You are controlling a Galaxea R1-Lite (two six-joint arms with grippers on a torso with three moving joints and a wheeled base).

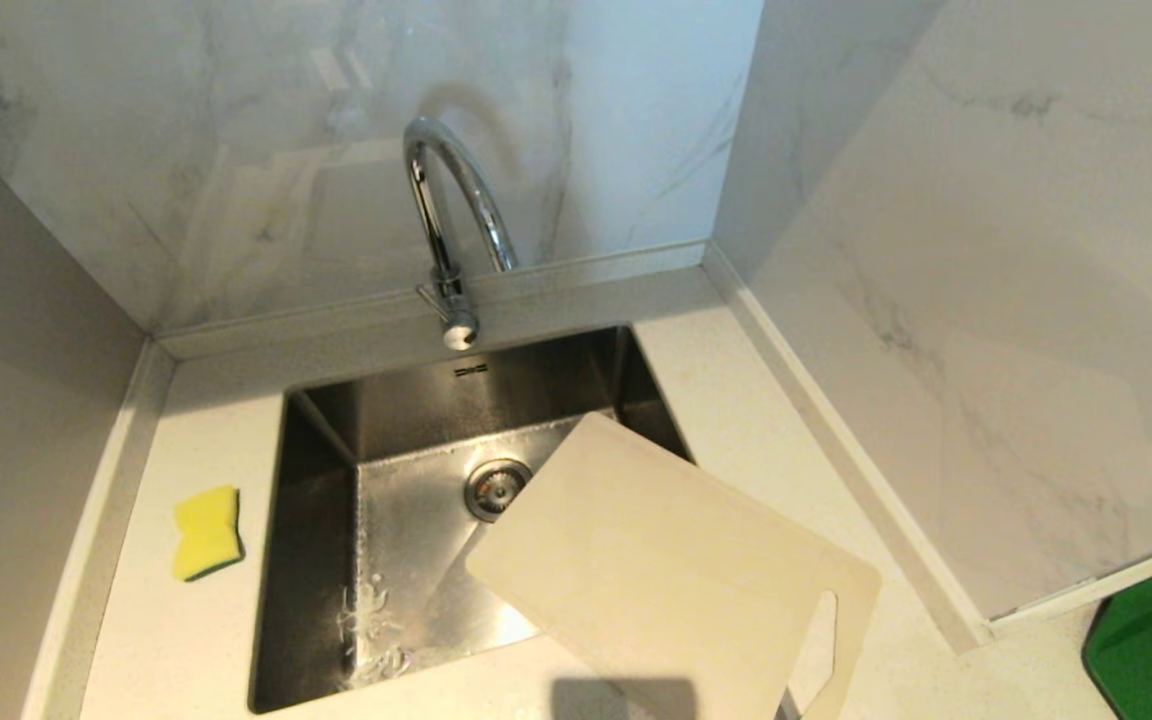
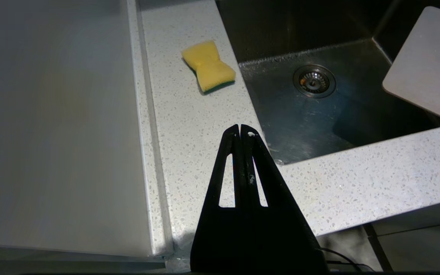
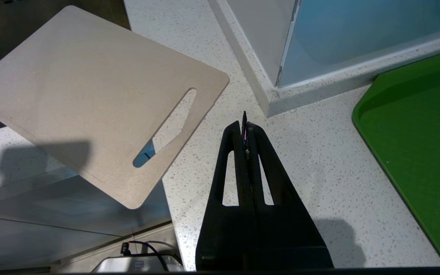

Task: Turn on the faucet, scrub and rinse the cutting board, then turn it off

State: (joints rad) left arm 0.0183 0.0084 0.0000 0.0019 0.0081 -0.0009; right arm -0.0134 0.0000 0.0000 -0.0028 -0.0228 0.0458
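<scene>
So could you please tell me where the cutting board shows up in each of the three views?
Head view: cutting board lower right, lying over the sink's corner.
Left wrist view: only a corner at the right edge.
Right wrist view: upper left, handle slot toward the gripper.
Shared landmark: the speckled countertop.

No readable text, label, brand, number or sign is showing anywhere in these views. The only mark at all is sitting on the back wall of the steel sink (image 1: 556, 385), just under its rim and below the faucet (image 1: 451, 215): a small dark stamped mark (image 1: 470, 370), too tiny to be read as letters or figures. The cutting board (image 1: 656, 570) and the sponge (image 1: 206, 532) are carrying no print.
</scene>
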